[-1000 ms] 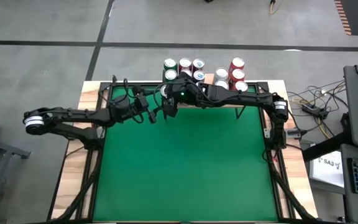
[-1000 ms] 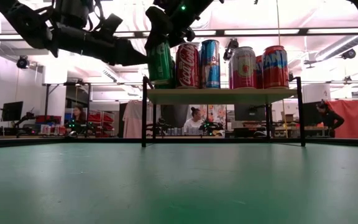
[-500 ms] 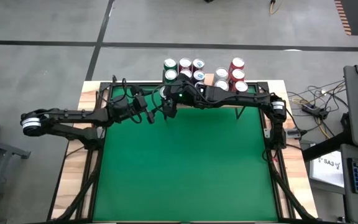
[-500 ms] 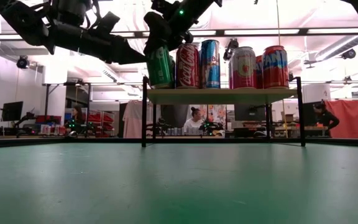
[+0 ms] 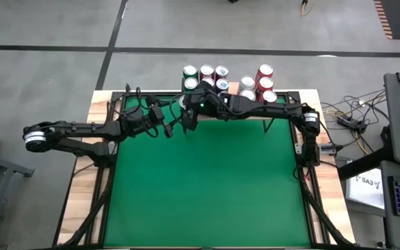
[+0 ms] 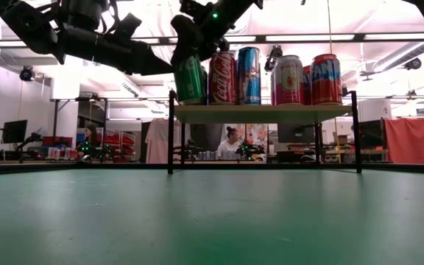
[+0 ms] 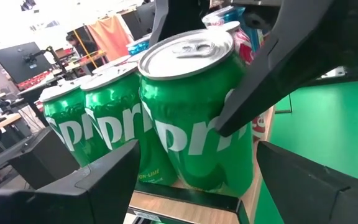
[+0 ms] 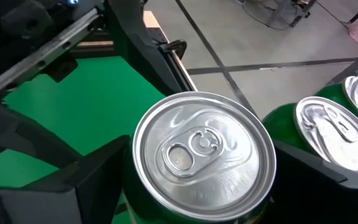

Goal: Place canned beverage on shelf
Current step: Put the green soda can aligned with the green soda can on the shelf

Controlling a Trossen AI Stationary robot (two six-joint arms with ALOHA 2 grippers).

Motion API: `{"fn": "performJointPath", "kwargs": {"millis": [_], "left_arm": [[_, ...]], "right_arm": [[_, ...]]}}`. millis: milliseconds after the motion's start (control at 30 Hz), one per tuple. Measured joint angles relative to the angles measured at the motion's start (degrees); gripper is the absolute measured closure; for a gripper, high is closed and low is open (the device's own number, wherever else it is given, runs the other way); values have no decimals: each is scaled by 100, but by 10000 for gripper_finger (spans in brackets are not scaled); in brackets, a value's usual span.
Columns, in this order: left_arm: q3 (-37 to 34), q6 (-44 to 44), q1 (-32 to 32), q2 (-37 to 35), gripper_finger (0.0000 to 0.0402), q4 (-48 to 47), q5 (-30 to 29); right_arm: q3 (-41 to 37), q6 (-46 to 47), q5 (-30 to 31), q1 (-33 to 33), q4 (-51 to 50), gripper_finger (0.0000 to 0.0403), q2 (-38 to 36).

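A green Sprite can (image 7: 191, 118) stands at the near left corner of the shelf (image 6: 263, 112), slightly tilted in the low view (image 6: 189, 77). My right gripper (image 8: 204, 186) is shut on it, reaching in from the table's right (image 5: 189, 114). My left gripper (image 7: 194, 193) is open and level, coming from the table's left (image 5: 174, 127). Its fingers stand on either side of the can's lower part, and I see no touch. Two more green cans (image 7: 86, 124) stand behind it on the shelf board. My right gripper pinches the green can's side wall (image 7: 244, 93) between its two fingers, high up just under the rim (image 8: 204, 152). The fingers slant down from the table's right. The can leans a little, its base at the shelf's board edge (image 7: 191, 202). Whether the base rests there I cannot tell.
Red, blue and pink cans (image 6: 271, 77) fill the shelf's top toward the right; from above they form two clusters (image 5: 255, 83). The green tabletop (image 5: 207, 187) lies in front of the shelf. Cables and a desk (image 5: 394, 173) sit beyond the table's right edge.
The green can in my right gripper has tipped slightly, its top leaning toward the table's left. Both arms have kept their places.
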Motion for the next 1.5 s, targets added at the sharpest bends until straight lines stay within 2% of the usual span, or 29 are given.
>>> {"fn": "performJointPath", "kwargs": {"millis": [1233, 1500], "left_arm": [[0, -39, 0, 0, 97, 63, 1], [0, -41, 0, 0, 97, 63, 3]], "right_arm": [[0, -80, -1, -11, -24, 78, 7], [0, 136, 135, -20, -10, 78, 7]]}}
